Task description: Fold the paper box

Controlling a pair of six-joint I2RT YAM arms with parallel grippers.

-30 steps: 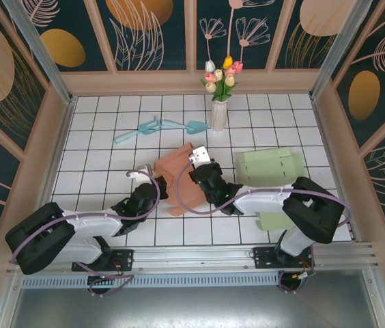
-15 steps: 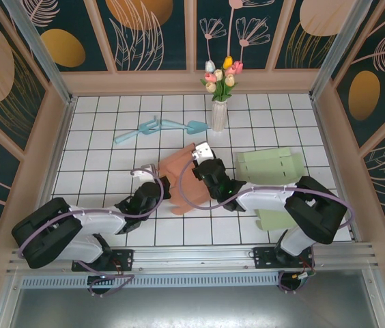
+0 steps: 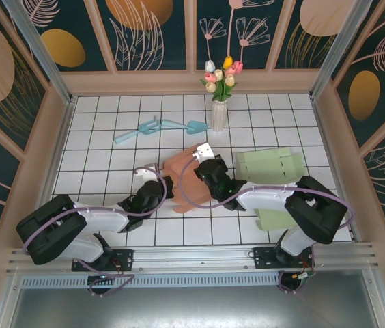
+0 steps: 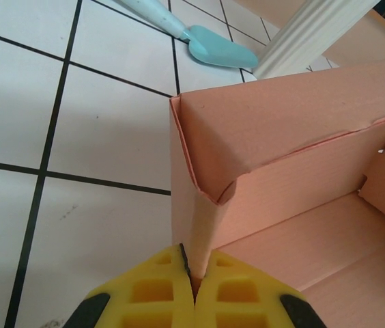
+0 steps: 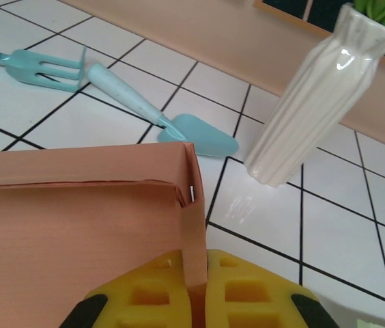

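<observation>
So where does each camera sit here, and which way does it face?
Top external: above and behind, looking down on the table; both arms show.
Left wrist: looks along the left end effector, shut on a paper box wall.
Right wrist: looks along the right end effector, shut on the paper box too, facing the vase.
Shared: both wrist views catch the trowel.

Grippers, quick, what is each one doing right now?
Left gripper: shut, pinching a wall of the paper box.
Right gripper: shut, pinching another wall of the paper box.
</observation>
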